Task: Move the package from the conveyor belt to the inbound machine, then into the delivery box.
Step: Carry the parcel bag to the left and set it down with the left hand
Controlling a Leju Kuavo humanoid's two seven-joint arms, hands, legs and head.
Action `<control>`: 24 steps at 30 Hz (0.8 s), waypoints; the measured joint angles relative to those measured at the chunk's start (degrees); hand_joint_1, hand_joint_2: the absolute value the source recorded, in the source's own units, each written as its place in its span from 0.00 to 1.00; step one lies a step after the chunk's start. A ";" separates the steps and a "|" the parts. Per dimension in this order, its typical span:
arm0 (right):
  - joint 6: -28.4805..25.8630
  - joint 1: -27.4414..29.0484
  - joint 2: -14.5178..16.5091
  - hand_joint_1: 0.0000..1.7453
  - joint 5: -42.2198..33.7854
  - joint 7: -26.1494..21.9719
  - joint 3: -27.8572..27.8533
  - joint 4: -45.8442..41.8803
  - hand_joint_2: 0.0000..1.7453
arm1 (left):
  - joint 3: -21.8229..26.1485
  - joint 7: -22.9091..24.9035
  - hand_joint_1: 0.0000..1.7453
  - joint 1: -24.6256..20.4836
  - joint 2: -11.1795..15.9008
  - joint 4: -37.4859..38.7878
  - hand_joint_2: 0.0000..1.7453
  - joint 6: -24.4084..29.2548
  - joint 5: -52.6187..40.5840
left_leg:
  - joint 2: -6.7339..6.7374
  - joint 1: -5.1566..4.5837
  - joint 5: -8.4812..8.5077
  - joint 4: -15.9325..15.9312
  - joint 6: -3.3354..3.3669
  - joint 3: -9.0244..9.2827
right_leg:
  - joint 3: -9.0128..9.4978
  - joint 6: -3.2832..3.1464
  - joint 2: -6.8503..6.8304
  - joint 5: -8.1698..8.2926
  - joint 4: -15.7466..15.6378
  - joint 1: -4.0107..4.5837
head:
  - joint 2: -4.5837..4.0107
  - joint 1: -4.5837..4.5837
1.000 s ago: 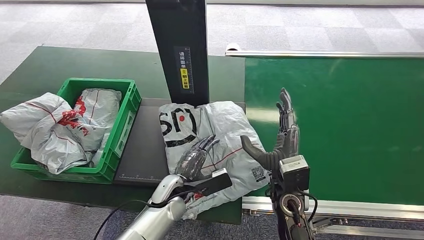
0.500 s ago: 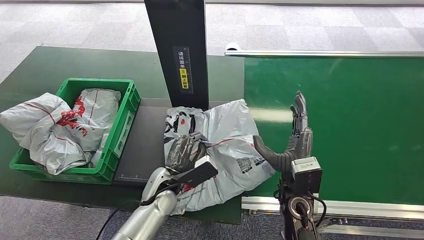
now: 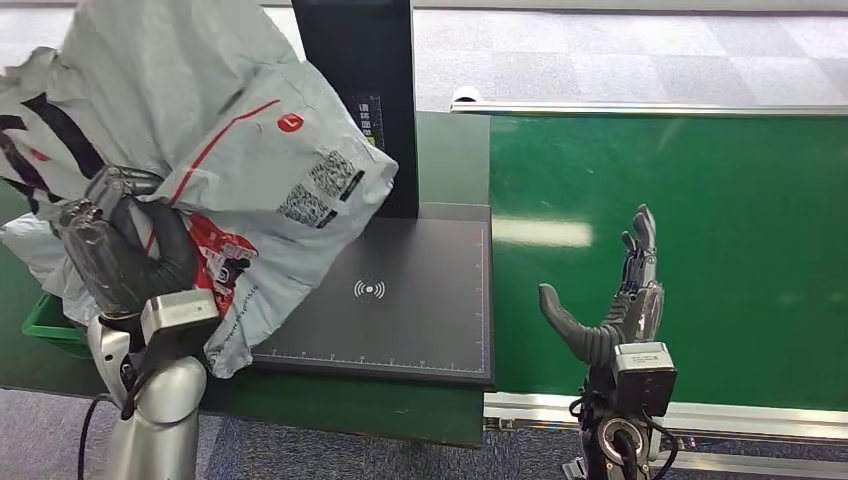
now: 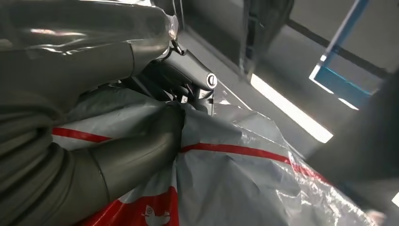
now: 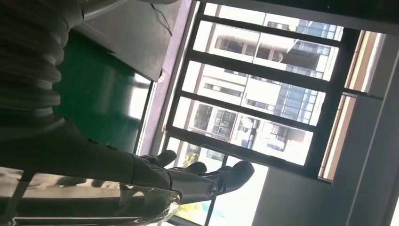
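Observation:
My left hand [image 3: 125,245] grips a grey plastic mail package [image 3: 215,150] with red and black print and holds it high at the left, close to the head camera. The package hangs over the left edge of the black inbound machine plate [image 3: 400,300] and hides most of the green delivery box [image 3: 45,325]. Up close, my left hand [image 4: 108,108] has its thumb and fingers clamped on the package [image 4: 235,183]. My right hand [image 3: 620,295] stands open and upright over the near edge of the green conveyor belt [image 3: 700,220], holding nothing. My right hand [image 5: 188,176] has its fingers spread.
The machine's black post [image 3: 365,90] rises behind the plate. Another grey package [image 3: 35,255] lies at the far left under the held one. A metal rail [image 3: 700,415] edges the belt's near side. Grey carpet floor lies beyond the table.
My left hand closed on the package and lifted it off the black plate, up and to the left. The plate is now bare. My right hand drifted slightly right and lower.

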 joint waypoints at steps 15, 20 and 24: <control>0.38 0.09 -0.08 0.00 -1.14 0.43 0.27 -1.19 1.00 | 14.19 20.87 1.00 -24.96 12.29 49.73 1.00 -0.62 -31.61 | 0.12 0.02 0.14 0.00 -0.03 0.05 | 0.00 -0.08 0.04 0.09 0.04 0.02 | 0.00 0.01; 0.90 -0.96 -0.31 0.00 -1.91 0.07 0.86 -0.10 1.00 | 12.93 28.79 1.00 -27.45 15.05 64.22 1.00 -5.27 -39.65 | 0.14 0.01 0.11 0.00 -0.04 0.00 | -0.04 -0.07 0.05 0.08 0.04 0.02 | 0.00 0.02; 0.86 -1.89 -0.55 0.00 -2.22 -0.09 1.23 0.97 1.00 | 10.87 33.17 0.87 -28.52 16.46 70.99 1.00 -11.34 -40.88 | 0.15 0.01 0.10 0.00 -0.05 0.00 | -0.03 -0.06 0.05 0.08 0.04 0.02 | 0.00 0.02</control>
